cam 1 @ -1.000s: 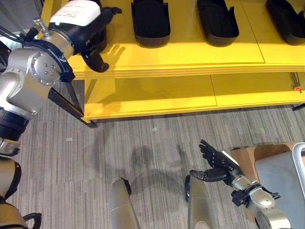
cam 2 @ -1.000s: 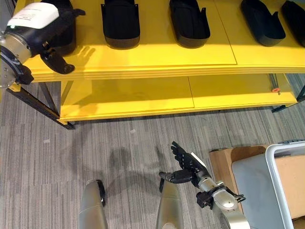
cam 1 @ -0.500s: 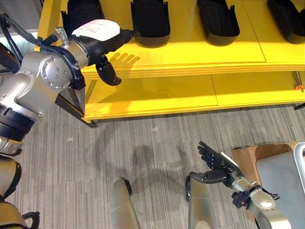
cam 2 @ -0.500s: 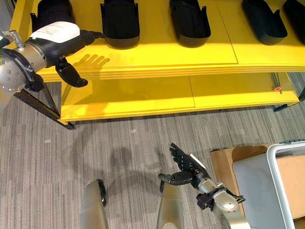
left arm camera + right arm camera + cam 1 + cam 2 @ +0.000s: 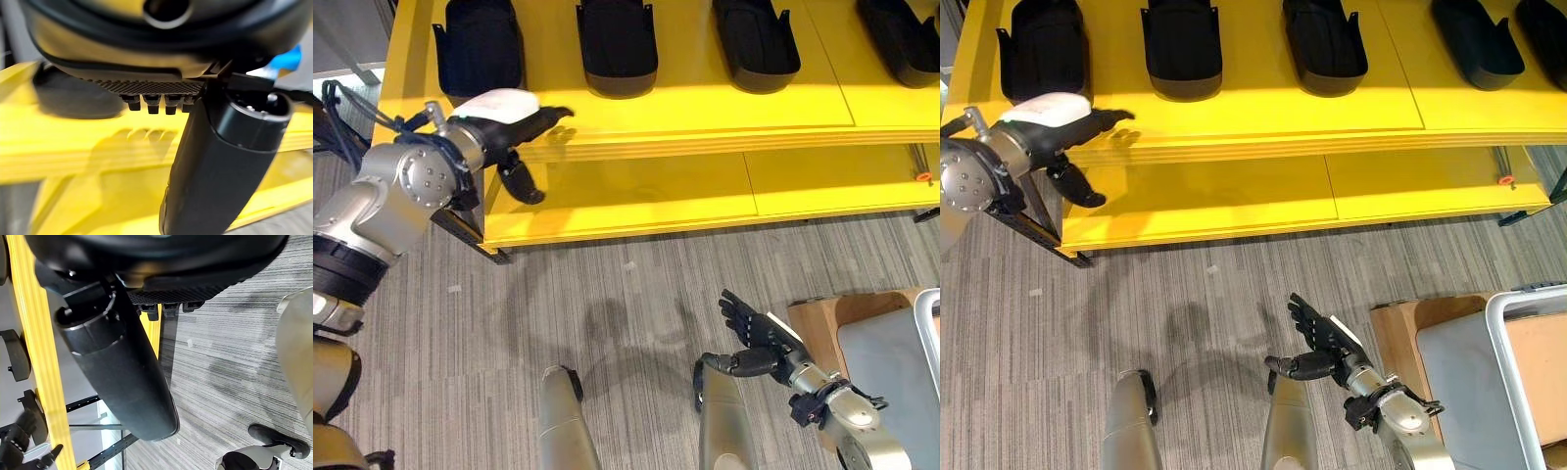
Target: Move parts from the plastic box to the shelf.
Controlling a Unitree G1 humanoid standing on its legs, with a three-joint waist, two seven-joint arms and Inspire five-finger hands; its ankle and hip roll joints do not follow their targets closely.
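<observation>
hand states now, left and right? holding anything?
Left hand: open, empty, at the yellow shelf's front edge.
Right hand: open, empty, high over the floor.

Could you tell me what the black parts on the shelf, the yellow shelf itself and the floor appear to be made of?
The black parts look like moulded plastic, matte with a faint sheen, judging by their smooth hollow shells. The yellow shelf seems to be painted or laminated board, semi-gloss, with a layered front edge and panel seams. The floor looks like grey striped carpet, though that is less certain.

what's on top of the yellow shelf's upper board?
Black moulded plastic parts sit in a row on the yellow shelf. The empty left hand hovers at its front edge. The board's back is out of frame.
</observation>
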